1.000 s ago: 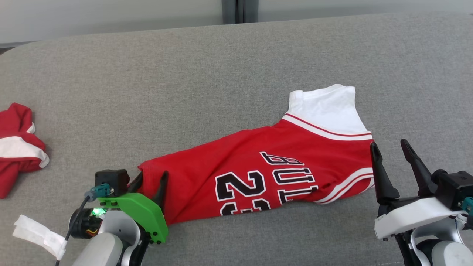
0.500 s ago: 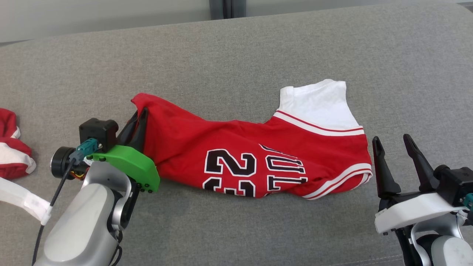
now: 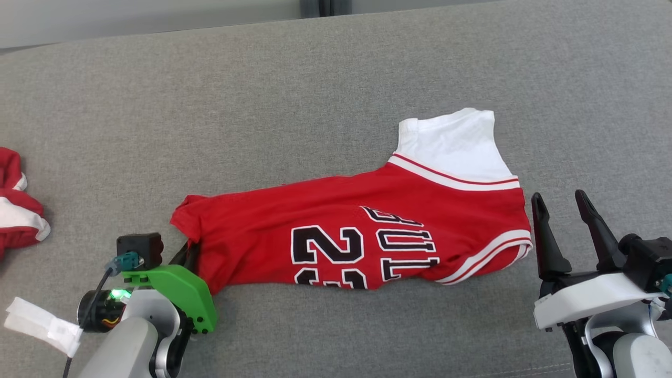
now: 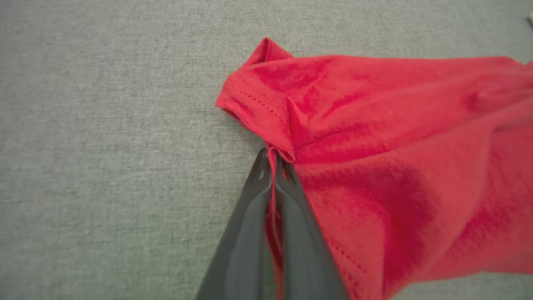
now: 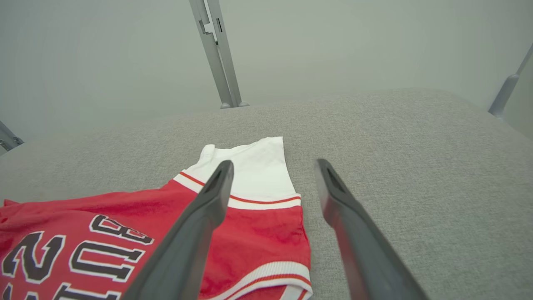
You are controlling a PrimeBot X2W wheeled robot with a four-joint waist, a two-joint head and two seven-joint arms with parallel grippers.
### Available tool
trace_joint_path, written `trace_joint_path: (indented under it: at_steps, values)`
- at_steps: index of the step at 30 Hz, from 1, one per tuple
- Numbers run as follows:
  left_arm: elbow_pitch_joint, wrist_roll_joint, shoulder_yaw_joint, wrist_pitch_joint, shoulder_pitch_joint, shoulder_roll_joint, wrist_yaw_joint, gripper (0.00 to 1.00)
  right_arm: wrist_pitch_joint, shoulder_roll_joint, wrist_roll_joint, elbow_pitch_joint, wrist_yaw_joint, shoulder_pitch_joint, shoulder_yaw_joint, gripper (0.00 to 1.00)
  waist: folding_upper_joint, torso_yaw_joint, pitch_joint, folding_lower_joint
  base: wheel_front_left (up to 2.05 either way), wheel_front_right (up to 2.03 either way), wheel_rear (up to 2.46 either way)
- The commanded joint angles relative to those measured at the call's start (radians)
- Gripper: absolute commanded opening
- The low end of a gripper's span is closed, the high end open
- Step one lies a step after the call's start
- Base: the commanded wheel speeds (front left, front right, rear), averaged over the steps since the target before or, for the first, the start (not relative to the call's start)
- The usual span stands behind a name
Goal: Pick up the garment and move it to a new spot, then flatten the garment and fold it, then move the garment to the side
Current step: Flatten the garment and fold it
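Nearest me, my left gripper [image 3: 190,253] is clamped on a hemmed corner of the red jersey [image 3: 341,231], with a fold of cloth pinched between its fingers [image 4: 245,221]. My right gripper [image 3: 559,198] has its fingers spread and holds nothing, just beside the jersey's striped edge. The jersey lies stretched across the grey cushion [image 3: 262,105], its white panel [image 3: 451,144] farthest from me. Another red garment [image 3: 16,220] sits at the left edge.

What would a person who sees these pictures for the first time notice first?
The red jersey with black numbers, lying stretched across the middle of the grey padded surface. The left gripper pinches its left corner with fingers shut, while the right gripper stands open close beside its right end.
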Motion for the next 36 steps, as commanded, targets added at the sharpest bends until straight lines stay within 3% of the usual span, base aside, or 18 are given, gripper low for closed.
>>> trace_joint_path:
  at_steps: [1, 5, 6, 12, 16, 23, 36]
  values:
    - [0.007, -0.005, 0.005, 0.0, 0.038, 0.015, 0.013, 0.0, -0.005, -0.001, -0.001, -0.001, 0.0, -0.012, -0.003, 1.0, 0.0, 0.007, -0.001, 0.0, 0.0, 0.0, 0.0]
    - [-0.02, 0.003, 0.008, -0.036, 0.089, 0.028, 0.028, 0.02, -0.009, -0.001, -0.004, 0.001, 0.0, -0.015, -0.007, 1.0, 0.0, 0.012, -0.008, 0.0, 0.0, 0.0, 0.0]
    - [-0.03, 0.01, 0.013, -0.057, 0.1, 0.031, 0.037, 1.0, -0.011, 0.0, -0.005, 0.0, 0.0, -0.015, -0.006, 1.0, 0.0, 0.013, -0.012, 0.0, 0.0, 0.0, 0.0]
    - [-0.116, 0.044, 0.055, -0.253, 0.152, 0.015, 0.095, 1.0, -0.01, 0.0, -0.014, -0.02, 0.0, -0.001, -0.009, 1.0, 0.0, 0.019, -0.044, 0.0, 0.0, 0.0, 0.0]
    - [-0.205, 0.078, 0.088, -0.303, 0.18, 0.01, 0.14, 1.0, -0.001, -0.006, -0.022, -0.039, 0.0, 0.013, -0.017, 1.0, 0.0, 0.027, -0.069, 0.0, 0.0, 0.0, 0.0]
    - [-0.402, 0.158, 0.102, -0.317, 0.225, 0.028, 0.186, 1.0, 0.018, -0.021, -0.026, -0.06, 0.0, 0.023, -0.006, 1.0, 0.0, 0.028, -0.108, 0.0, 0.0, 0.0, 0.0]
    - [-0.48, 0.158, 0.09, -0.272, 0.275, 0.064, 0.203, 1.0, 0.029, -0.026, -0.017, -0.069, 0.0, 0.038, 0.0, 1.0, 0.0, 0.022, -0.128, 0.0, 0.0, 0.0, 0.0]
